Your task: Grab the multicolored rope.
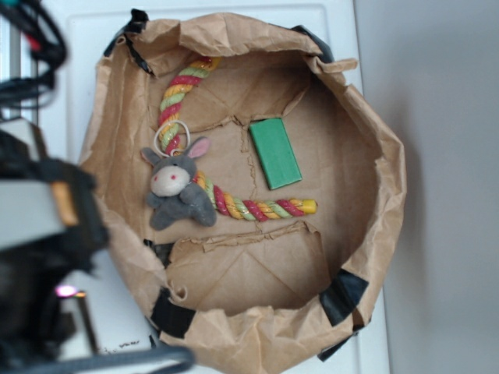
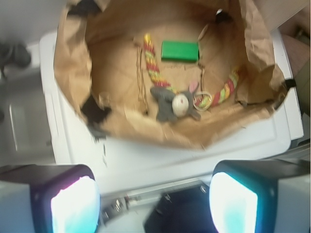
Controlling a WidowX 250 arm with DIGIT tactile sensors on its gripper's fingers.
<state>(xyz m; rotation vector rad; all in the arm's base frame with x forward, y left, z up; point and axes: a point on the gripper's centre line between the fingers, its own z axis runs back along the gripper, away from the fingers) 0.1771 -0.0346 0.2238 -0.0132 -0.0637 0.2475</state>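
Observation:
The multicolored rope (image 1: pixel 257 209) lies curved on the floor of a torn-open brown paper bag (image 1: pixel 376 167). It runs from the back wall down to a yellow tip at the right. A metal ring (image 1: pixel 173 136) sits on it, and a grey plush donkey (image 1: pixel 179 187) covers its middle. In the wrist view the rope (image 2: pixel 151 63) shows on both sides of the donkey (image 2: pixel 175 103). My gripper (image 2: pixel 153 208) hangs well short of the bag, over the white surface. It is open, its glowing pads (image 2: pixel 73 206) wide apart with nothing between them.
A flat green block (image 1: pixel 274 153) lies beside the rope inside the bag, also seen in the wrist view (image 2: pixel 180 50). The bag's crumpled walls (image 2: pixel 68 63) stand up all round. The arm's dark body (image 1: pixel 39 210) fills the left of the exterior view. Black tape (image 1: pixel 341 296) marks the bag's rim.

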